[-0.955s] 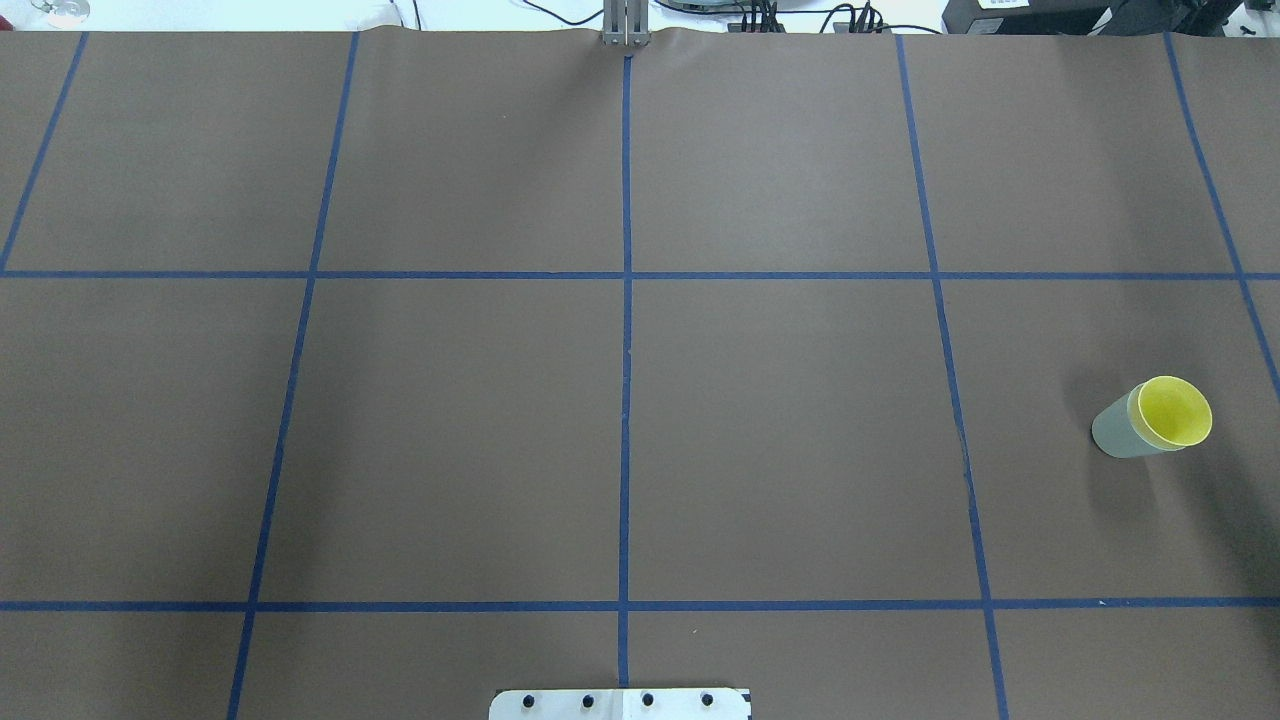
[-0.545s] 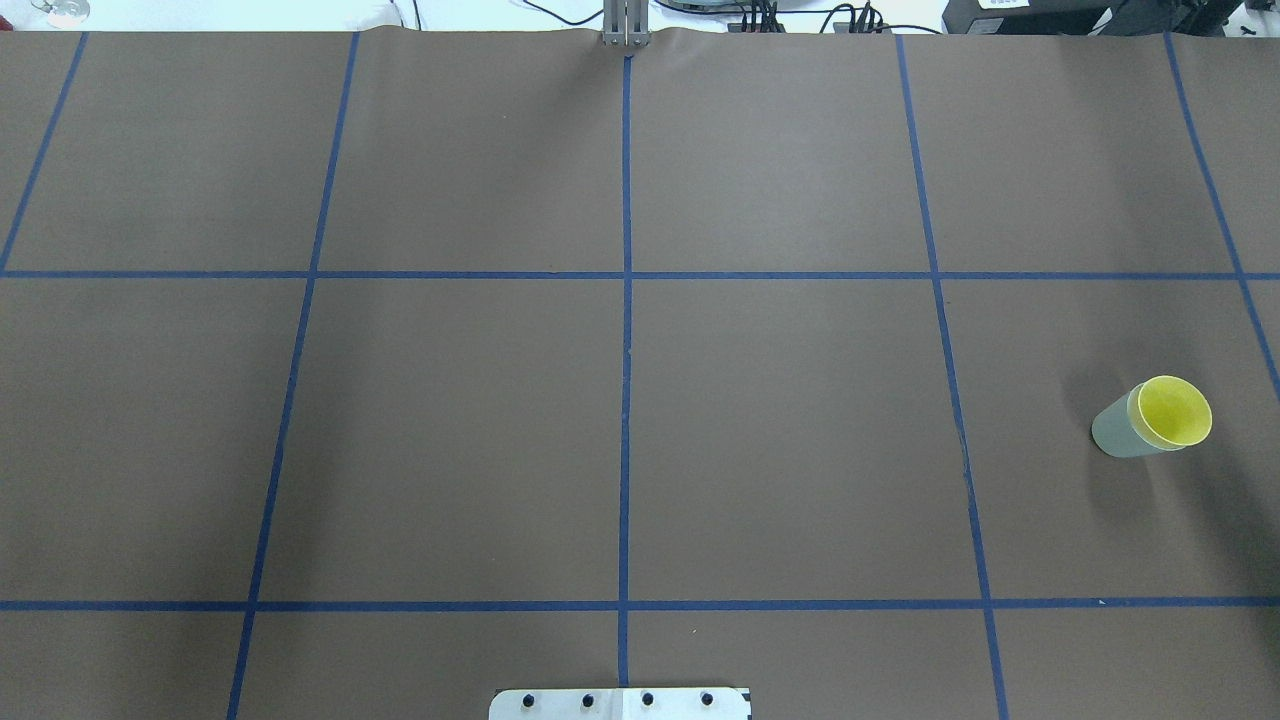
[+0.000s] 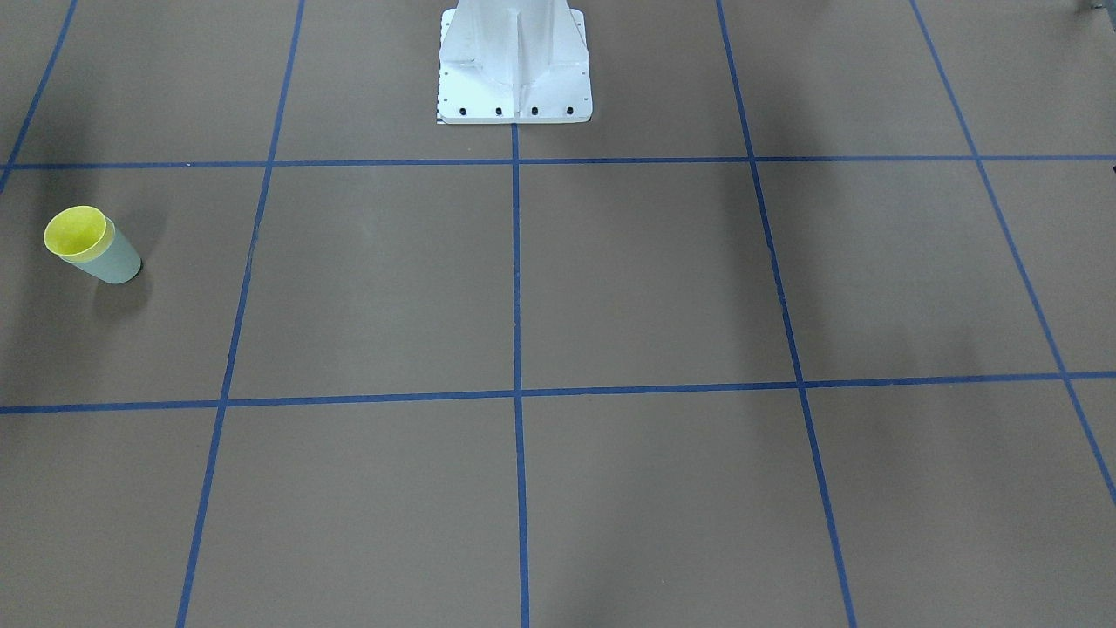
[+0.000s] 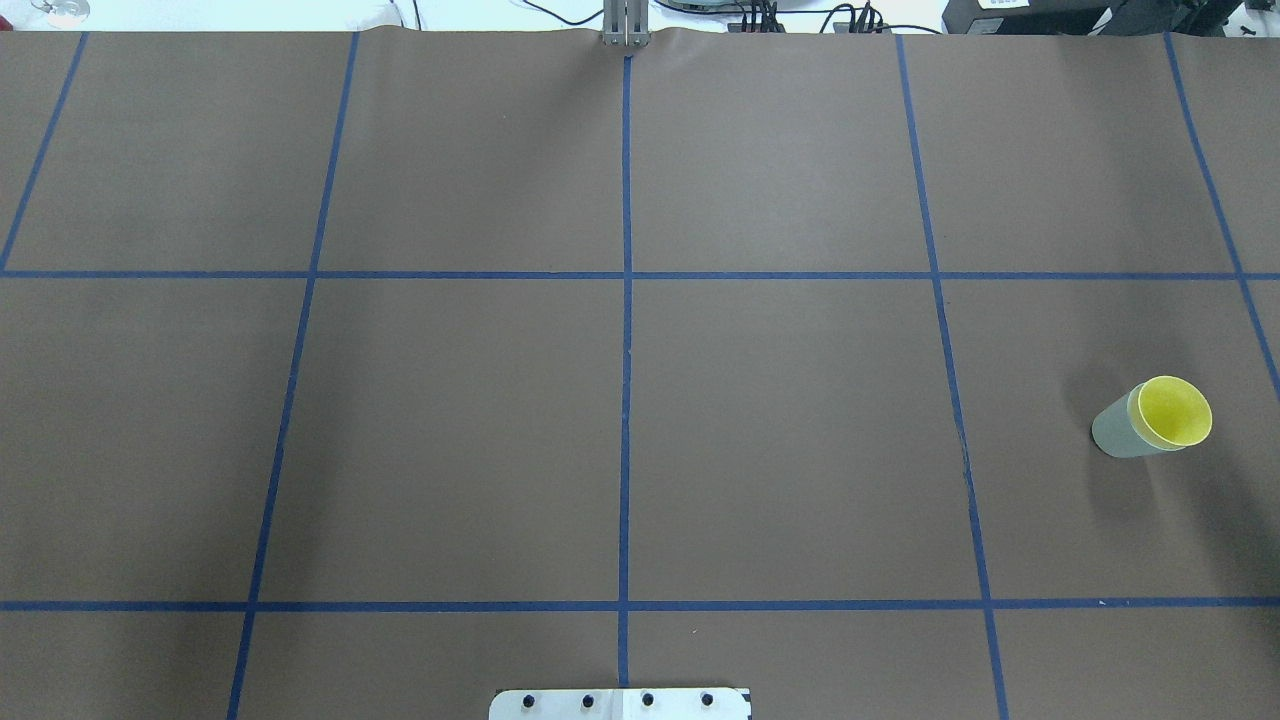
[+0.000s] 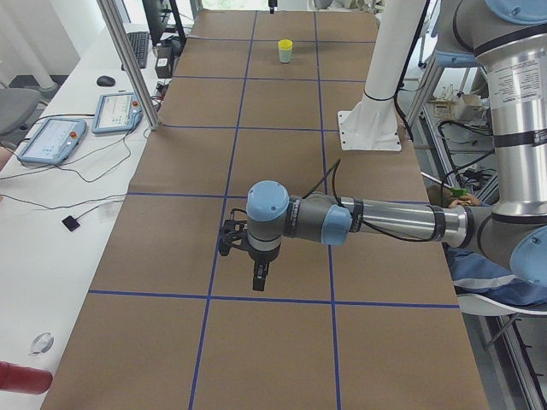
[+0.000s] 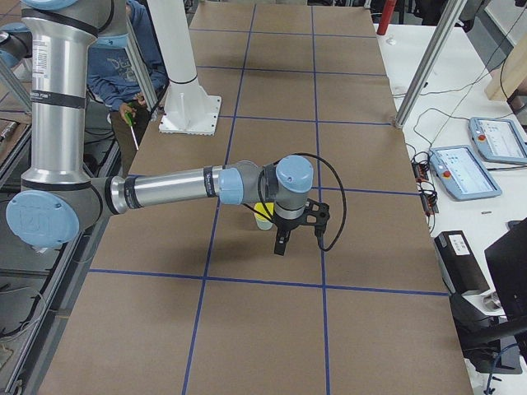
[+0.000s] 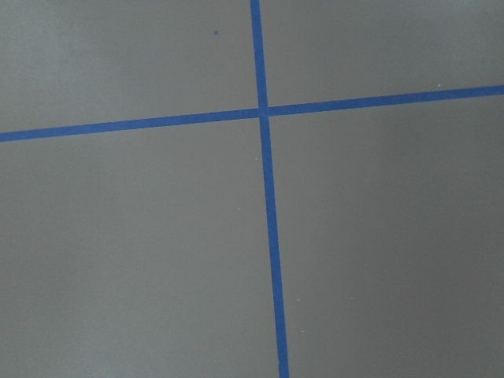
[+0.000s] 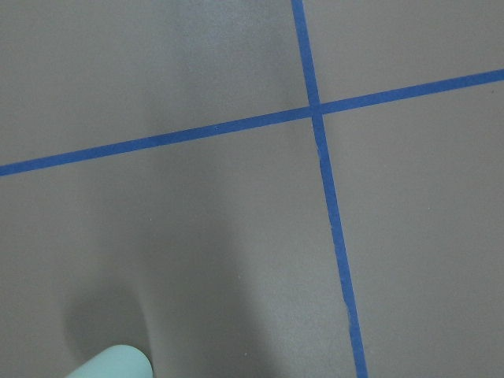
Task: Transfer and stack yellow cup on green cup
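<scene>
Overhead exterior: tapered yellow cup [image 4: 1174, 410] nests inside green cup [image 4: 1115, 436].

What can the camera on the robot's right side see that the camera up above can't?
Only the right-side camera shows the robot's right arm with its right gripper, a person in blue and two tablets on a side desk. Only the overhead camera looks down into the yellow cup and shows the green cup unhidden; from the side the arm covers part of them. Both show the yellow cup sitting inside the green cup, the brown table, its blue tape lines and the white base plate.
</scene>
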`<act>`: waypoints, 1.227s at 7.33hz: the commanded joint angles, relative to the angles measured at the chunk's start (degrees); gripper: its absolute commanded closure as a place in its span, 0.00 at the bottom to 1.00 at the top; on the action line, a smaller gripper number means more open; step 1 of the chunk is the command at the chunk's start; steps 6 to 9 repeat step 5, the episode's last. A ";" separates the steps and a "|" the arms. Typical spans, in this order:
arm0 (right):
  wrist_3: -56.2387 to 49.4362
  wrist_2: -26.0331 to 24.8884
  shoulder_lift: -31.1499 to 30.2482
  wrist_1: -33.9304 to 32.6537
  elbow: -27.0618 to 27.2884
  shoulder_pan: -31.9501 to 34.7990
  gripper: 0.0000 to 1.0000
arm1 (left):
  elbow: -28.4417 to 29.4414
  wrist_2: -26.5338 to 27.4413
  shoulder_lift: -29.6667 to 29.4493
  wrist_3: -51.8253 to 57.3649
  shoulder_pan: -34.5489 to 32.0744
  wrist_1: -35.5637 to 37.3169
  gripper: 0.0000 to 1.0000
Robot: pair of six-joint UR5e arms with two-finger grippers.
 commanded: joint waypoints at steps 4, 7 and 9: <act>-0.05 -0.50 0.07 -0.21 0.36 0.26 0.00 | -0.77 -0.23 -0.71 0.00 0.09 -0.36 0.00; -0.05 -0.24 0.34 -0.12 0.10 0.26 0.00 | -0.94 -0.31 -0.62 0.00 0.00 -0.36 0.00; -0.05 -0.24 0.34 -0.12 0.10 0.26 0.00 | -0.94 -0.31 -0.62 0.00 0.00 -0.36 0.00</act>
